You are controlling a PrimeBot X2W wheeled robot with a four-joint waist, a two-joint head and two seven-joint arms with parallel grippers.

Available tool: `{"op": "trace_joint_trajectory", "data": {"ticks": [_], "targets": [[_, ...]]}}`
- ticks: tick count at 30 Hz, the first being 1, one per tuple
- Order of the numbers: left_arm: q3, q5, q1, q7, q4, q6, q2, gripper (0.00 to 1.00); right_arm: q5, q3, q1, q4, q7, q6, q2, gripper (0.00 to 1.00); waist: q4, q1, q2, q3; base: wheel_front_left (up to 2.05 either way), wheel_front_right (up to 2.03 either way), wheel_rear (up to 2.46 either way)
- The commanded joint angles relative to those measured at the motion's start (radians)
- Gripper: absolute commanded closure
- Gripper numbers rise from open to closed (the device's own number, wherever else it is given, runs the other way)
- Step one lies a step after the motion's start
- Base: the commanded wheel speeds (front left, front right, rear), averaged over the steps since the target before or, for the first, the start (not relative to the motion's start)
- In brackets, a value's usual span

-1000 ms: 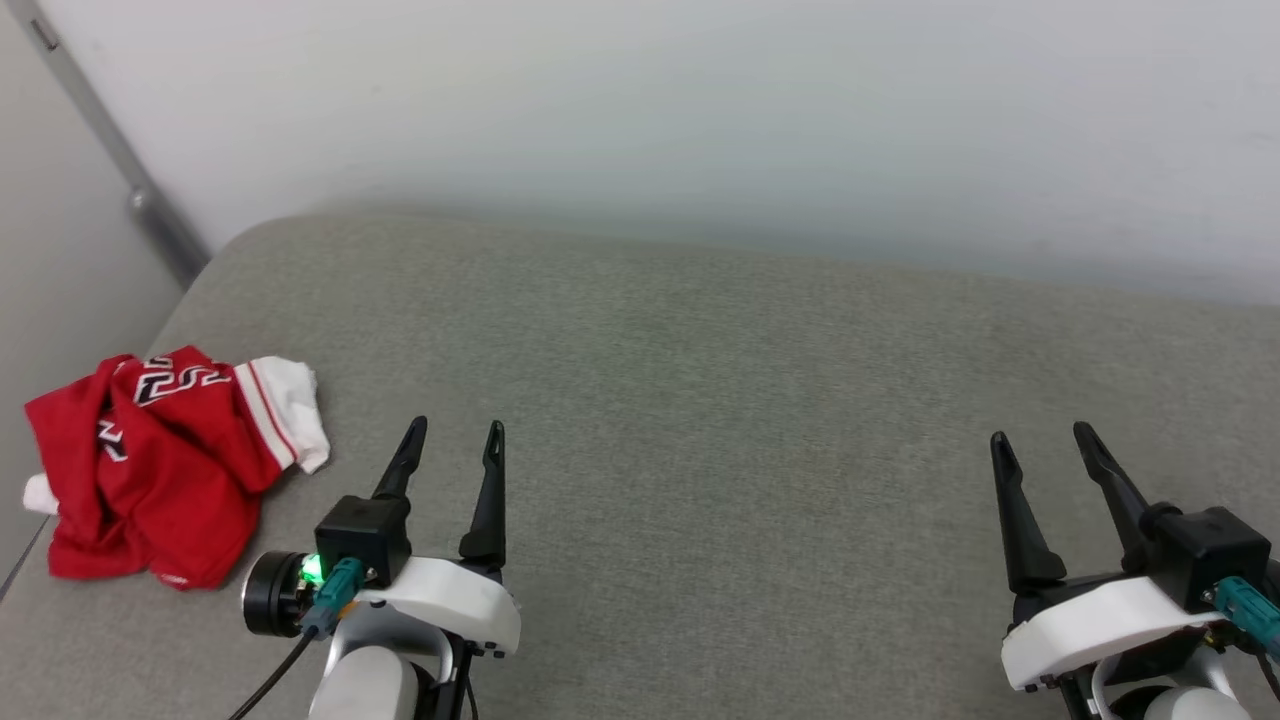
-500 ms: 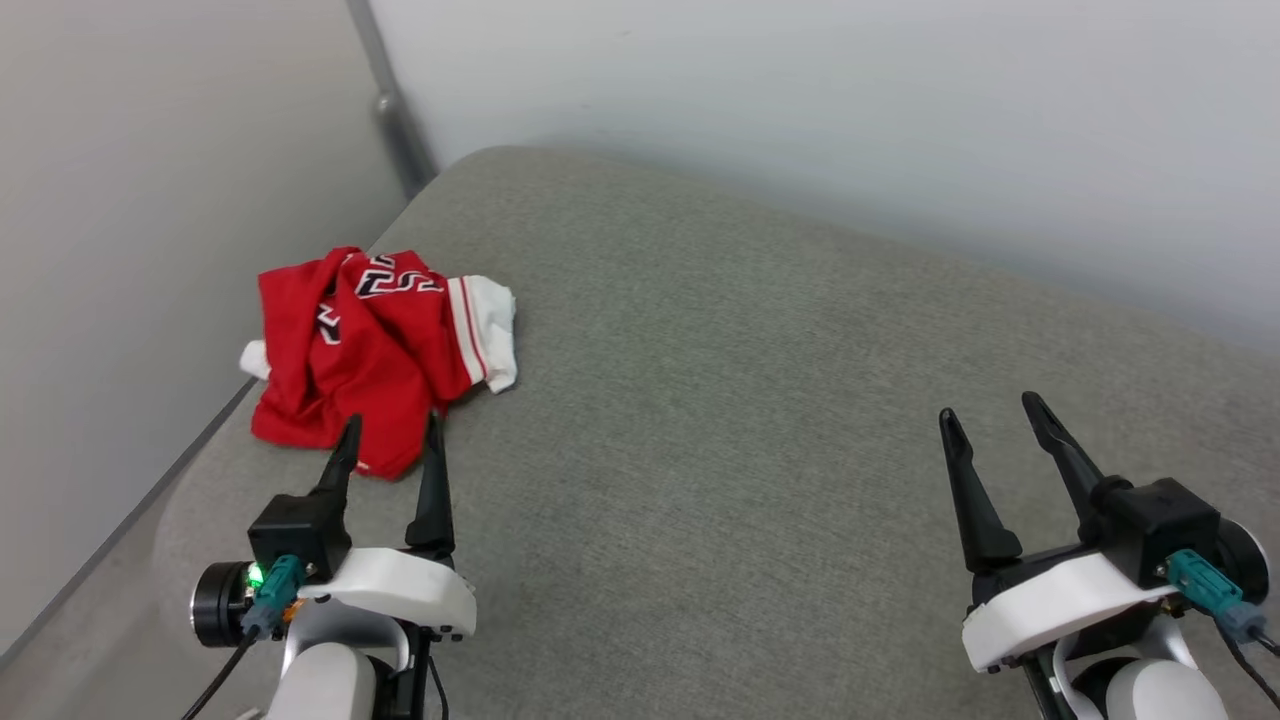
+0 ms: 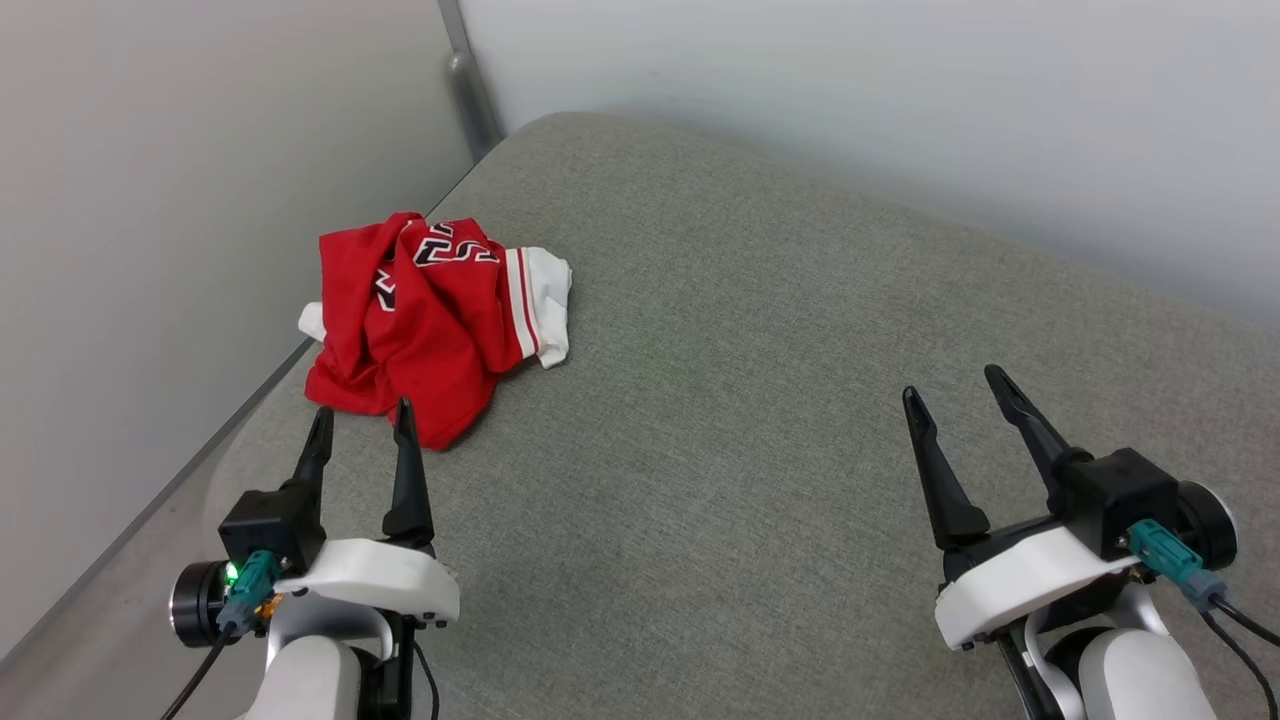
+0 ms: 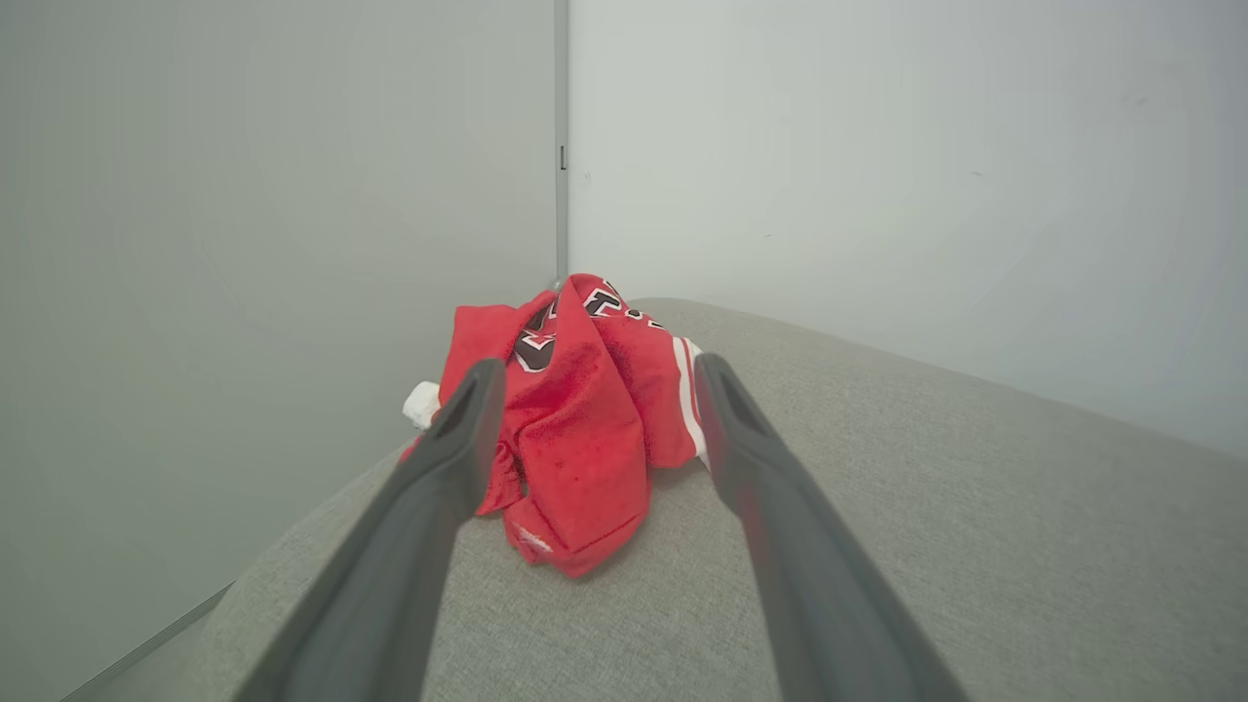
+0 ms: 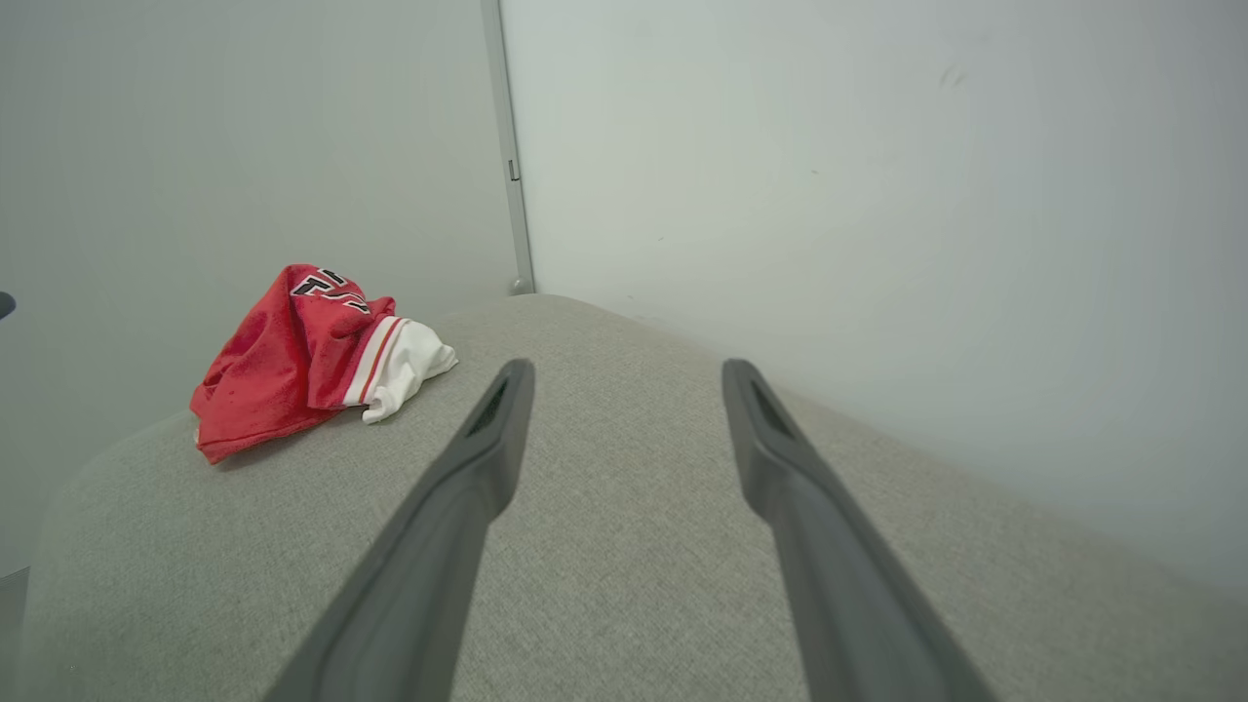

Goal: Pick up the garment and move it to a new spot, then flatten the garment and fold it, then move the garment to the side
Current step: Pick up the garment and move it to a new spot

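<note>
Garment [image 3: 430, 320] crumpled on grey cushion [image 3: 750, 400], by wall corner. Left gripper [image 3: 363, 406] near its edge, jaws wide apart, empty. Right gripper [image 3: 950, 381] well apart, jaws wide apart, empty.

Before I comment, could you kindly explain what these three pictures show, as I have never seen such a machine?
This is a two-armed robot. The wide picture comes from a camera on its head, looking down at a grey cushion. Its left gripper and right gripper, each two dark fingers, are open and hold nothing. The other two pictures come from cameras on its wrists, looking along those fingers. A crumpled red shirt lies near the corner of the walls, just ahead of the left gripper.
</note>
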Motion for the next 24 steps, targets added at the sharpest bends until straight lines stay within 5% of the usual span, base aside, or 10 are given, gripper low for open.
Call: {"op": "trace_joint_trajectory", "data": {"ticks": [1, 12, 19, 24], "targets": [[-0.001, -0.003, -0.018, -0.003, 0.004, -0.002, -0.001, 0.0, 0.001, 0.0, -0.017, 0.002, -0.002, 0.0, -0.001, 0.0, 0.0, 0.0, 0.0, 0.001, 0.0, 0.0, 0.0], [0.053, -0.063, -0.315, 0.073, 0.102, -0.016, 0.069, 0.0, -0.006, 0.009, -0.066, -0.043, 0.027, 0.0, -0.025, 0.0, -0.082, 0.0, 0.0, 0.11, 0.0, 0.0, 0.0], [0.109, -0.114, -0.544, 0.209, 0.126, -0.051, 0.194, 0.0, -0.003, 0.041, -0.139, -0.071, 0.029, 0.0, -0.053, 0.0, -0.184, 0.0, 0.0, 0.243, 0.0, 0.0, 0.0], [0.119, -0.159, -0.641, 0.403, 0.176, -0.088, 0.298, 0.0, 0.004, 0.053, -0.184, -0.066, 0.017, 0.0, -0.059, 0.0, -0.239, 0.0, 0.0, 0.312, 0.0, 0.0, 0.0]]}}
